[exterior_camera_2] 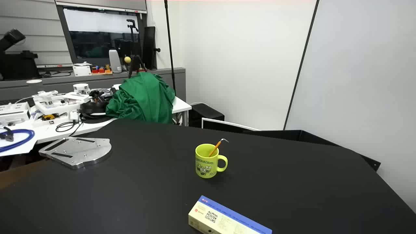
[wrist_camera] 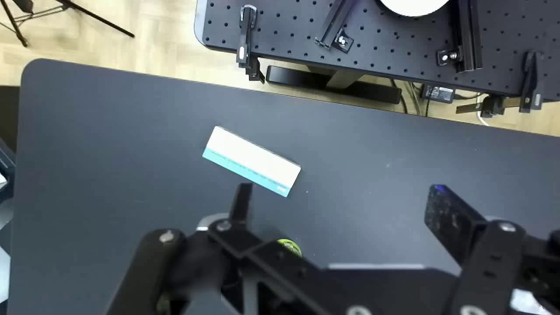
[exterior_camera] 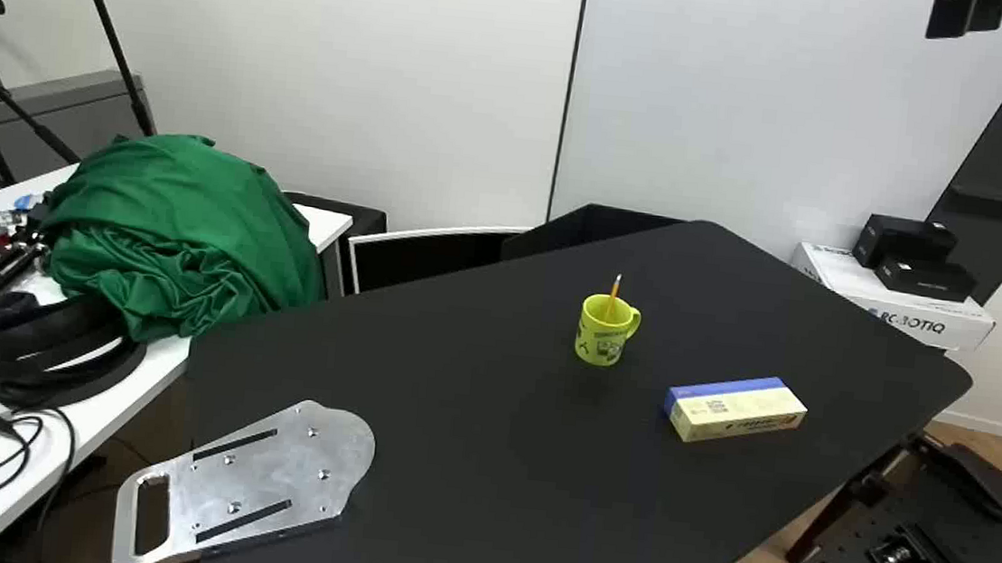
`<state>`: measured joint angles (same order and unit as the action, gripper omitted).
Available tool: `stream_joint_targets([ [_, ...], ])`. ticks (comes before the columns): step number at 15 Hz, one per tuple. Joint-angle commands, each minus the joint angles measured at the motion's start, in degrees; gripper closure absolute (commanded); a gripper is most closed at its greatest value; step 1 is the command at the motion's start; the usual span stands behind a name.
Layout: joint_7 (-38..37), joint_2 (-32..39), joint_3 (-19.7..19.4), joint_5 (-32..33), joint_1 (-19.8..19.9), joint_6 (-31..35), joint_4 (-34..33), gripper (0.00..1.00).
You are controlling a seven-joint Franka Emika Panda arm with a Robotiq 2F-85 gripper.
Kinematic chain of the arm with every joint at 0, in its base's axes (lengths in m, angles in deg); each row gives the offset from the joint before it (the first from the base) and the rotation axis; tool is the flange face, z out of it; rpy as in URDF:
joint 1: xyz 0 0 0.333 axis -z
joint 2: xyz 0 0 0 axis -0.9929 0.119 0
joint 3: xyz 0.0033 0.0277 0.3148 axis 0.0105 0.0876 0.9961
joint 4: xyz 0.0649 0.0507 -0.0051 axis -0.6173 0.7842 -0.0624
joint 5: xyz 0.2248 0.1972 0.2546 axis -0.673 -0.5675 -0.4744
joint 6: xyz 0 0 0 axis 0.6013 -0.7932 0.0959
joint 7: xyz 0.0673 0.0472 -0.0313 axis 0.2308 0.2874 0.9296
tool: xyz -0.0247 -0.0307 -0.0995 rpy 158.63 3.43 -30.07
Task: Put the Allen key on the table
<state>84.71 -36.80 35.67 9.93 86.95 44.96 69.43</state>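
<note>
Allen key (exterior_camera_2: 215,148): tilted in the lime-green cup (exterior_camera_2: 204,164), leaning toward its handle; orange shaft and bent metal tip rise above the rim, lower end hidden.
Done: nothing we can see; 0 keys on the tabletop (exterior_camera: 487,444) itself.
Left: by our read, all of it: reach, pinch the shaft above the rim, lift out, lay it down, let go.
Cup: upright on the tabletop; in the wrist view we get only a sliver, the rest blocked by the gripper (wrist_camera: 343,205).
Gripper: 2 fingers spread wide, nothing between them; we take it to be well above the tabletop.
Poster-color box (exterior_camera: 735,409): lying flat, near the cup but apart; we'd keep the fingers off that side coming down.
Roomiest spot: the stretch of tabletop between cup and metal plate (exterior_camera: 267,470) looks best to us for setting down a thin rod.
Plate: slotted end juts past the tabletop edge, so we'd stop short of it.
Edges: behind the cup, the tabletop ends toward the white wall panels (exterior_camera: 445,86); on the box side, a strip of floor (wrist_camera: 162,43) separates it from the perforated bench (wrist_camera: 393,48). Box sits closer to that edge than the cup does.
</note>
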Motion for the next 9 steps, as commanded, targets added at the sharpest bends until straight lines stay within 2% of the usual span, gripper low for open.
stream_joint_targets([
  [1,-0.1,0.0,-0.2,0.1,-0.3,-0.1,-0.2,0.0],
  [9,0.5,1.2,-0.5,0.1,-0.5,0.0,-1.1,0.0],
])
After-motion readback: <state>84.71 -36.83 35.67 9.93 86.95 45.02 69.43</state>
